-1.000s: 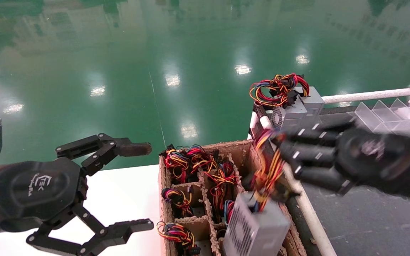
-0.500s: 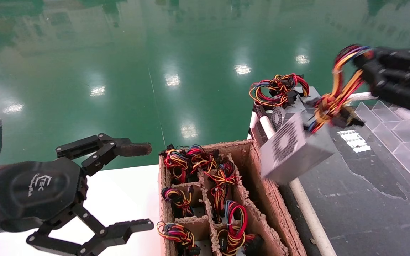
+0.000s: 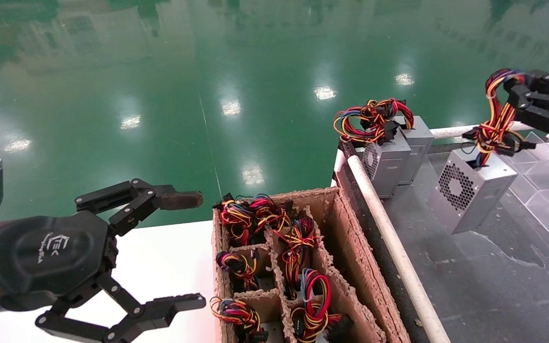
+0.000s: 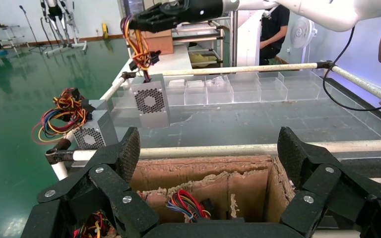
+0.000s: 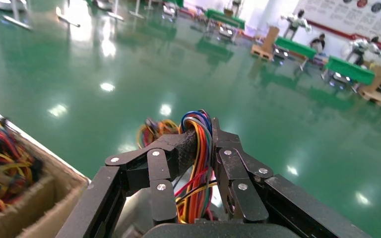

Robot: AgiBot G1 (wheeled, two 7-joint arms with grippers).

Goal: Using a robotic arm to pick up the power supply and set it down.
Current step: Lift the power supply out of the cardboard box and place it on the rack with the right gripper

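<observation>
1. Head view: right pincer (image 3: 517,93) clenches the wire bundle (image 3: 496,119); the power supply (image 3: 472,188) hangs tilted above the dark desk (image 3: 484,286), beyond the white rail (image 3: 389,238).
2. Left wrist view: left pincer (image 4: 208,158) released over the cardboard box (image 4: 203,173).
3. Right wrist view: fingers (image 5: 178,148) pinch wires.

Grey units (image 3: 395,155) on dark bench (image 3: 484,286)
</observation>
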